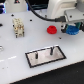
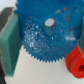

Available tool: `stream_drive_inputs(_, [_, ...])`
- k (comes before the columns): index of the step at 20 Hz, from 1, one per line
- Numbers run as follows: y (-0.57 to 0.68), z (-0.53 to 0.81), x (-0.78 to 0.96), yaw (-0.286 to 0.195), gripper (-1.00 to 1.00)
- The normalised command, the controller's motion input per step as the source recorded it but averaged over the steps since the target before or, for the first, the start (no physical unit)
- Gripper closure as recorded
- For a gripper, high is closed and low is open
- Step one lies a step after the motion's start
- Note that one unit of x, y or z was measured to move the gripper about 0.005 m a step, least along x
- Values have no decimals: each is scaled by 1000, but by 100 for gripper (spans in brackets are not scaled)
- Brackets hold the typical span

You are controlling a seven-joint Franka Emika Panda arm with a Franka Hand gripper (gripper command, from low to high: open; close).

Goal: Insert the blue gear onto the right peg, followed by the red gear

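Gripper at upper right of exterior view, jaws straddling blue gear; whether clamped, cannot tell. Red gear beside it, on table. Right peg and twin bare on plate, lower centre. Neither gear inserted; both steps outstanding.

White arm, black cables overhead; claw with thick teal-green pads.
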Motion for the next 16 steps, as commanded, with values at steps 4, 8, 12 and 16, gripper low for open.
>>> stream_drive_inputs(4, [-369, 474, 499, 0, 100])
stream_drive_inputs(8, [-410, 374, 487, 0, 100])
stream_drive_inputs(12, [-430, 286, 507, 0, 100])
stream_drive_inputs(16, [-430, 211, 510, 0, 100])
